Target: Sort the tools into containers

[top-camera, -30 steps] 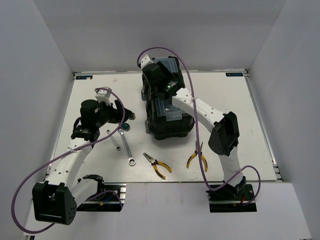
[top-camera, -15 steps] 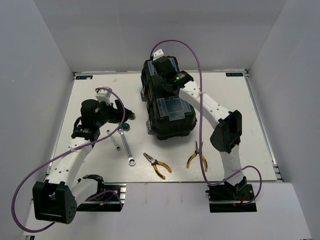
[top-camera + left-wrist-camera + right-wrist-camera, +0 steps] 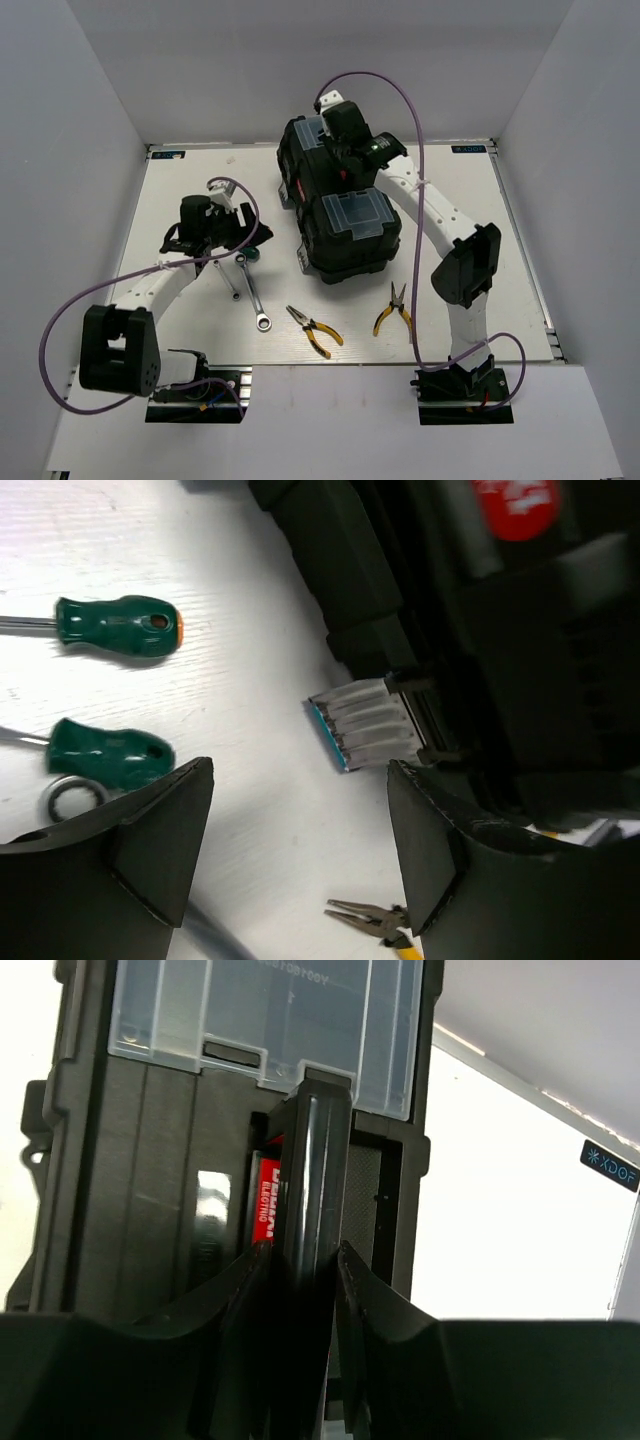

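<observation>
Right claw (image 3: 303, 1250) clenched on top handle (image 3: 312, 1160) of large black plastic toolbox (image 3: 345, 245). Red label (image 3: 268, 1200) on handle carries white lettering (half hidden, unreadable). Blue "XDOF" tag (image 3: 610, 1165) on rim of white counter (image 3: 480, 230). Left claw (image 3: 300, 810) released, empty, just beside toolbox's grey-blue side latch (image 3: 365, 730). Two green-handled screwdrivers (image 3: 118, 628), silver metal wrenches (image 3: 252, 290) and yellow-handled pliers (image 3: 312, 327) lie loose on counter, outside toolbox.
</observation>
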Action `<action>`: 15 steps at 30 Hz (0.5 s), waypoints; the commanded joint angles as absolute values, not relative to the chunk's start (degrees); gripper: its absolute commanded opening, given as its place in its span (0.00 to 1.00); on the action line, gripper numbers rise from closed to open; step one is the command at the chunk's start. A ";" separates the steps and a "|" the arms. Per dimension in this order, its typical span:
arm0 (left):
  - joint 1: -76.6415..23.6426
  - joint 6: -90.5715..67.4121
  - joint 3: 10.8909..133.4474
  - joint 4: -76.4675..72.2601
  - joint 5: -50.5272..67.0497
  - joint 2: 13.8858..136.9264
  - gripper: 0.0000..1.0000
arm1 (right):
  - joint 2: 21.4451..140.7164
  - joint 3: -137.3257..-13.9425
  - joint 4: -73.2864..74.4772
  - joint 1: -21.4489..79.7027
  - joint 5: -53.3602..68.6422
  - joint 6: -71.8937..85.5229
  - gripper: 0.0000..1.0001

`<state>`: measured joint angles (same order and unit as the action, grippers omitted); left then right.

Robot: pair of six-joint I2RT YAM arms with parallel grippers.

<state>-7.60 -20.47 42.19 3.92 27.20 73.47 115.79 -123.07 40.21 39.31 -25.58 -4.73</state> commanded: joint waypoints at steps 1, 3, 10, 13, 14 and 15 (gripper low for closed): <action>-7.65 -24.51 45.87 -0.69 31.11 75.23 0.80 | 104.68 -127.44 33.13 36.14 -24.09 -6.16 0.00; -7.65 -26.27 46.41 -2.89 32.16 76.89 0.80 | 103.37 -127.71 34.01 34.90 -21.37 -4.14 0.00; -8.70 -31.19 46.93 -7.81 34.19 80.85 0.80 | 102.48 -130.51 35.24 31.30 -18.11 -0.62 0.00; -9.92 -32.87 48.24 -9.58 34.72 84.10 0.80 | 102.13 -130.78 35.68 28.57 -16.62 1.04 0.00; -9.93 -33.57 49.64 -9.58 34.72 85.07 0.80 | 102.30 -131.13 35.94 27.96 -15.74 1.40 0.00; -11.24 -33.57 50.53 -9.58 34.72 87.08 0.80 | 102.04 -130.96 36.03 26.21 -15.21 2.19 0.00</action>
<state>-9.39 -31.42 47.05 -6.70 32.77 85.06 110.00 -124.27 46.61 29.43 -15.59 0.19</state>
